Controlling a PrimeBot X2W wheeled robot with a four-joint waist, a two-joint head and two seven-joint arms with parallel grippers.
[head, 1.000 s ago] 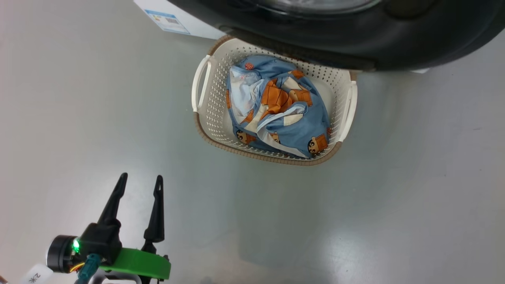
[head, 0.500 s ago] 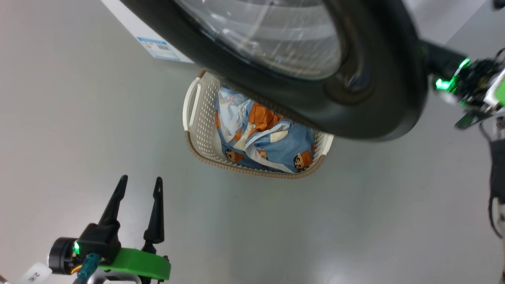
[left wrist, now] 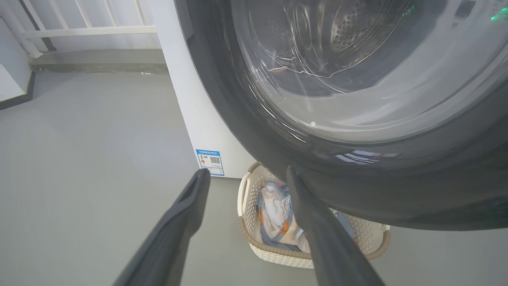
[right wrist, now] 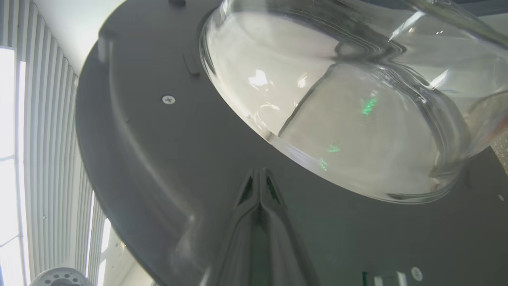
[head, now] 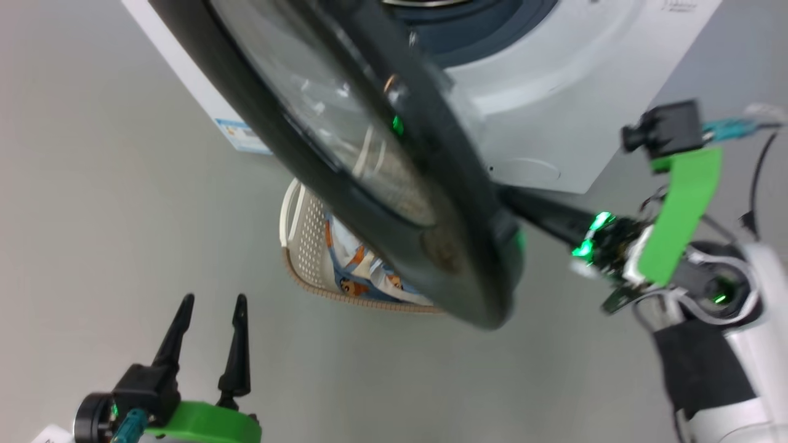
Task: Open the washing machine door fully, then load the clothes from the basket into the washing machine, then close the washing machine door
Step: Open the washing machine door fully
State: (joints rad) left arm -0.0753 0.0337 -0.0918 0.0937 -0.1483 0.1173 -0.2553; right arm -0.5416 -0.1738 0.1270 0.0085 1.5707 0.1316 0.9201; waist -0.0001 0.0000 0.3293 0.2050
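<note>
The left hand (head: 213, 301) sits low at the lower left of the head view, its two long dark tapering fingers pointing up and spread wide with nothing between them, over the smooth grey floor (head: 123, 215) and well apart from the basket (head: 301, 246). The right arm comes in from the right, a pale forearm with a black sleeve and a green bracket at the wrist. The right hand (right wrist: 260, 172) has its fingers pressed flat together and holds nothing. Its tips lie against the matt black inner face of the washing machine door (head: 468, 246) just below the glass, or so it appears, since the wrist view is too close to be sure of contact. The door stands partly open, a wide glossy black ring around a bulging clear glass bowl (right wrist: 337, 99) that catches green glints. Behind it is the white washing machine (head: 554, 111), with a blue-grey rubber gasket (head: 480, 31) round the opening and a small blue label (left wrist: 210, 162) low on its side. The basket rests on the floor at the machine's foot, beneath the swung-out door. It is cream perforated plastic, rounded, with a brown rim and a side handle. The clothes (left wrist: 274, 206) lie crumpled inside it, soft light-blue fabric with orange prints and pale patches.
</note>
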